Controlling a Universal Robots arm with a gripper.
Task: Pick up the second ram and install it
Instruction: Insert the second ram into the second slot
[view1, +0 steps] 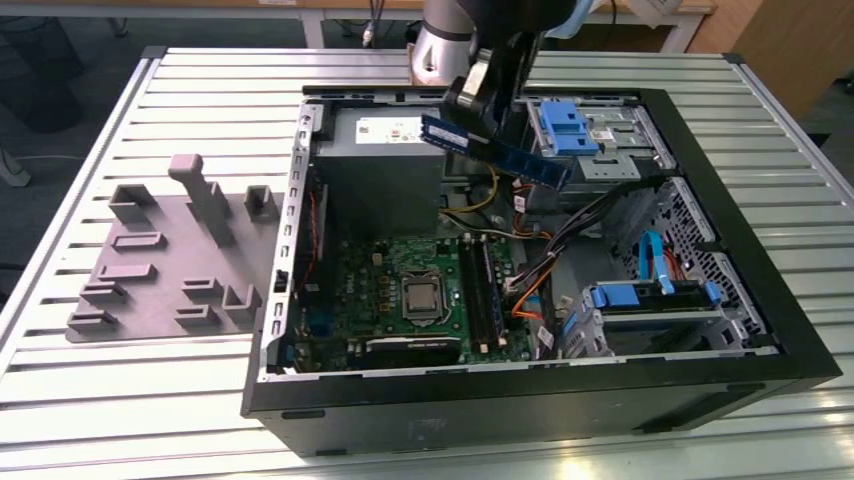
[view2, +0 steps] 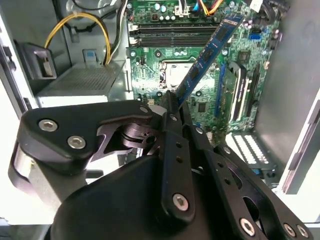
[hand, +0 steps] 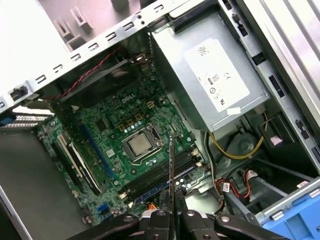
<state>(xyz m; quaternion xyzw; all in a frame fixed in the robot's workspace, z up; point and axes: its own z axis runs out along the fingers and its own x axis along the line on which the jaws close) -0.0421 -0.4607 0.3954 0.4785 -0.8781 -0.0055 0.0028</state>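
Note:
The second ram (view1: 494, 148), a slim blue-green stick with dark chips, hangs tilted above the open computer case (view1: 747, 290), near its back half. My gripper (view1: 483, 95) is shut on it near its middle. In the second wrist view the ram (view2: 207, 57) slants out from my gripper (view2: 172, 107) over the green motherboard (view2: 250, 45). In the first wrist view the ram (hand: 171, 170) shows edge-on, rising from my gripper (hand: 172, 216) above the long black memory slots (hand: 157, 175). The slots (view1: 483, 290) lie below and in front of the stick, beside the processor socket (view1: 422, 296).
A grey fixture plate (view1: 167, 265) with upright blocks lies on the slatted table at the exterior view's left. Inside the case are a silver power supply (view1: 380, 150), blue drive caddies (view1: 567, 128) (view1: 647, 295) and loose cables (view1: 534, 285) beside the slots.

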